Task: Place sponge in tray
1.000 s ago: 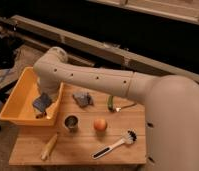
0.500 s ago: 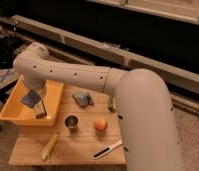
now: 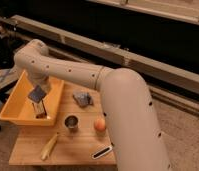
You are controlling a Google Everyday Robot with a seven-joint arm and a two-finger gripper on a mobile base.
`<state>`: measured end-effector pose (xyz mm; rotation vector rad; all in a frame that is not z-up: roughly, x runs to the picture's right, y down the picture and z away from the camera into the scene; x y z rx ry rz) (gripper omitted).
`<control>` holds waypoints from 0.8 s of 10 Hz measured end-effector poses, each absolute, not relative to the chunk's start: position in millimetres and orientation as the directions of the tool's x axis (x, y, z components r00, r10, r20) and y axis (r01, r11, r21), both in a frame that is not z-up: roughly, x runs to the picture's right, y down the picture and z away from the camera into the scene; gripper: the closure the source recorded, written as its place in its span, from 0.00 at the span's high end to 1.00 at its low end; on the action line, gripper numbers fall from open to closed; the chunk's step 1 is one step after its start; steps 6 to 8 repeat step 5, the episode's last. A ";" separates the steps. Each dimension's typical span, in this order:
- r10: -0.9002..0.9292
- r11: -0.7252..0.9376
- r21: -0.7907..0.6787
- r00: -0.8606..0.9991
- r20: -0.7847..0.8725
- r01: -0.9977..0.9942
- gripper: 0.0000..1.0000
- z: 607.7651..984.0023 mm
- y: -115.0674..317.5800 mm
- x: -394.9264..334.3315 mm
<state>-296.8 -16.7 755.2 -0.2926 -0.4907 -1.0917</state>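
The yellow tray stands on the left end of the wooden table. My arm reaches over it from the right. My gripper hangs high over the tray. A grey-blue block that looks like the sponge sits at the gripper, high above the tray floor. I cannot tell whether the block is held.
On the table to the right of the tray lie a crumpled grey object, a metal cup, an orange fruit, a banana and a dark-handled brush at the front edge. A long rail runs behind.
My arm has swung left over the tray, and the gripper with the grey-blue block has stayed at about the same height. The things on the table have not moved.
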 end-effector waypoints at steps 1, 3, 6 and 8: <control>-0.772 0.441 0.014 0.371 0.516 0.897 0.80 754.9 -18.3 -292.0; -0.771 0.439 0.018 0.366 0.521 0.898 0.80 753.5 -16.2 -295.7; -0.771 0.442 0.017 0.370 0.519 0.897 0.80 754.0 -17.5 -293.3; -0.771 0.442 0.017 0.370 0.519 0.897 0.80 754.0 -17.5 -293.3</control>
